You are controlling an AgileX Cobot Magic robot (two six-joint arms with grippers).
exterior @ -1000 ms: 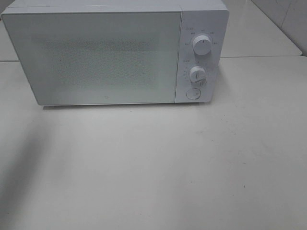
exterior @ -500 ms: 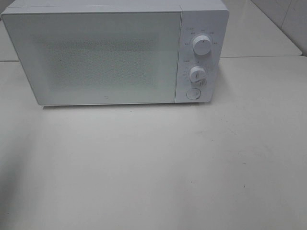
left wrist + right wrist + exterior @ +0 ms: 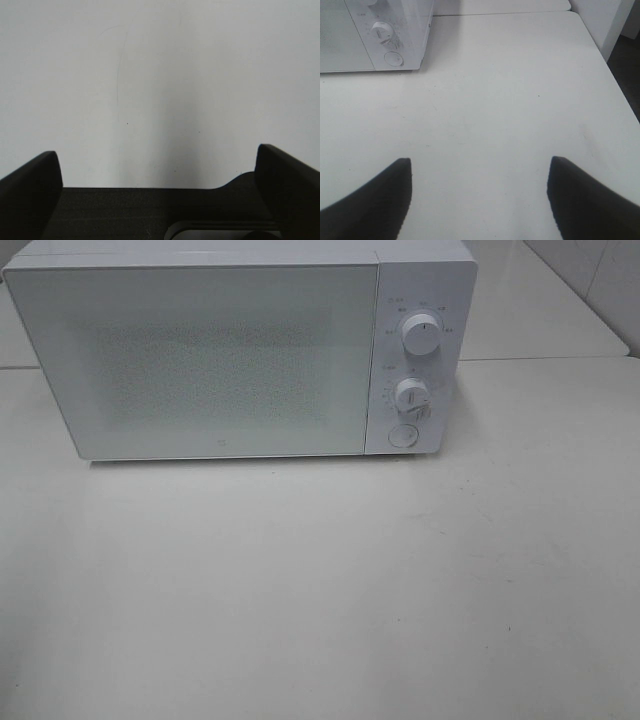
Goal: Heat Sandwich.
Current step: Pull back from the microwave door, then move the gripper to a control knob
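Sandwich: it shows in no view, so its bread, crust and filling cannot be described. It may lie inside the microwave, but that cannot be told from here.
Microwave (image 3: 240, 350): a white box standing toward the far edge of the bench, nearer the left side than the right.
Door (image 3: 200, 360): shut. Its pale window is covered with a fine dotted mesh, and nothing behind it can be made out.
Controls: an upper knob (image 3: 421, 335), a lower knob (image 3: 411, 395) and a round button (image 3: 402, 436) sit in a column on the panel right of the door.
Bench (image 3: 320, 590): matt off-white with faint scuffs. A seam runs across it level with the microwave's right side.
Room: a pale tiled wall (image 3: 600, 280) rises past the far right corner. In the right wrist view, dark floor (image 3: 630, 75) shows beyond the bench's right edge.
Left claw (image 3: 157, 152): the jaws stand wide with nothing between them. The black fingers (image 3: 30, 190) hang over plain bench surface and face it nearly straight on.
Right claw (image 3: 480, 161): the jaws are wide apart and hold nothing. Its dark fingers (image 3: 370, 205) are tilted over the bench near the right edge, pointing toward the microwave's control panel and well apart from it.
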